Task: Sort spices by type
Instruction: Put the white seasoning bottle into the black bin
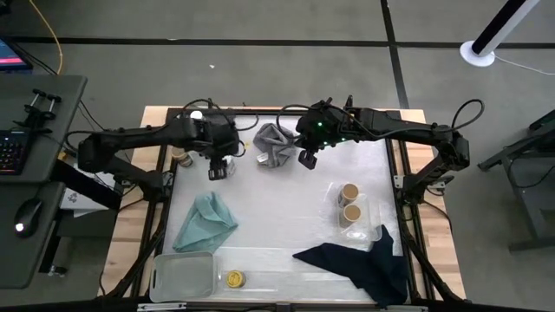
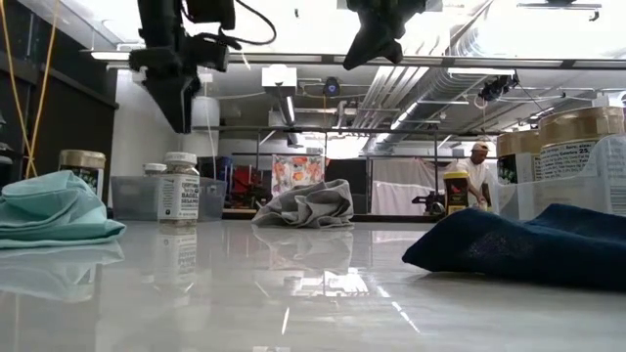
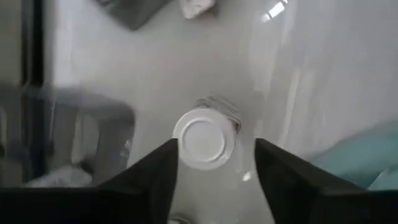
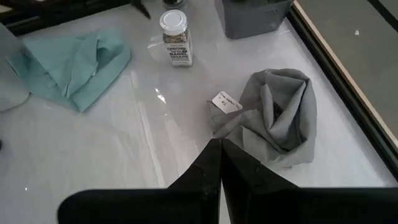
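Observation:
A white-capped spice jar (image 3: 200,138) stands upright on the table (image 1: 277,204) at its far left, also seen in the low view (image 2: 179,188). My left gripper (image 3: 216,168) hangs open above it, one finger on either side of the cap, touching nothing. My right gripper (image 4: 219,152) is shut and raised beside the crumpled grey cloth (image 4: 277,115). Two tan-topped jars (image 1: 350,201) stand in a clear tray on the right. A yellow-capped jar (image 1: 235,278) sits just right of the near clear tray. Another white-capped jar (image 2: 154,169) is in the grey bin.
A teal cloth (image 1: 205,221) lies left of centre and a navy cloth (image 1: 360,264) at the near right. A grey bin (image 2: 137,198) stands at the far left edge with a tan-topped jar (image 2: 82,164) beside it. The table's middle is bare.

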`<action>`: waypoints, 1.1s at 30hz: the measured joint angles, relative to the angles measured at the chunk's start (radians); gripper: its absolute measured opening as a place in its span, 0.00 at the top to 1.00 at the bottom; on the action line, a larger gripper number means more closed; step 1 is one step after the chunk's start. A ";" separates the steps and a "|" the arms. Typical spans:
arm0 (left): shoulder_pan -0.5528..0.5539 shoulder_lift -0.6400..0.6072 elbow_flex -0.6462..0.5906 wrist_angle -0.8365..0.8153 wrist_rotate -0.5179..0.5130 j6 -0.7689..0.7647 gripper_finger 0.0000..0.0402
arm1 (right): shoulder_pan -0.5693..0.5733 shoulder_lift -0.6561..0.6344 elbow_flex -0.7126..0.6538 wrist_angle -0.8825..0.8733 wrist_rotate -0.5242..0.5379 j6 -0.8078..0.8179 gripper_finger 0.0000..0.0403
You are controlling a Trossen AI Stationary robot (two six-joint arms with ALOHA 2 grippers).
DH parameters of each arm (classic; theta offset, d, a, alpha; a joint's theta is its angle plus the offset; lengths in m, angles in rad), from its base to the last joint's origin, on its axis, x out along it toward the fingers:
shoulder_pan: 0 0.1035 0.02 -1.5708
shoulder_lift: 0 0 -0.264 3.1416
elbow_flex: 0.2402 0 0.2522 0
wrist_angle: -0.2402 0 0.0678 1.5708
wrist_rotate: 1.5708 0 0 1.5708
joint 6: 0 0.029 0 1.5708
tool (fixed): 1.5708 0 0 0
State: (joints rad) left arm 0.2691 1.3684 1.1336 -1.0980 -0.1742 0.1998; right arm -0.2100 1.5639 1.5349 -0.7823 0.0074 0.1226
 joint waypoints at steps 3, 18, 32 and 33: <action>-0.008 0.050 0.000 -0.003 0.016 0.142 0.39 | 0.000 0.000 0.000 0.000 0.000 0.018 1.00; 0.001 0.103 0.002 -0.002 -0.019 0.435 0.28 | 0.000 0.000 0.000 -0.001 0.000 0.057 1.00; 0.087 0.278 0.002 0.017 0.020 0.434 0.29 | 0.001 0.000 0.000 -0.001 0.000 0.083 1.00; 0.090 0.290 0.002 0.022 0.020 0.433 0.29 | 0.001 0.000 0.000 -0.002 0.000 0.084 1.00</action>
State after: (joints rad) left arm 0.3594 1.6584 1.1355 -1.0758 -0.1547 0.6331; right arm -0.2089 1.5639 1.5349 -0.7840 0.0074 0.2069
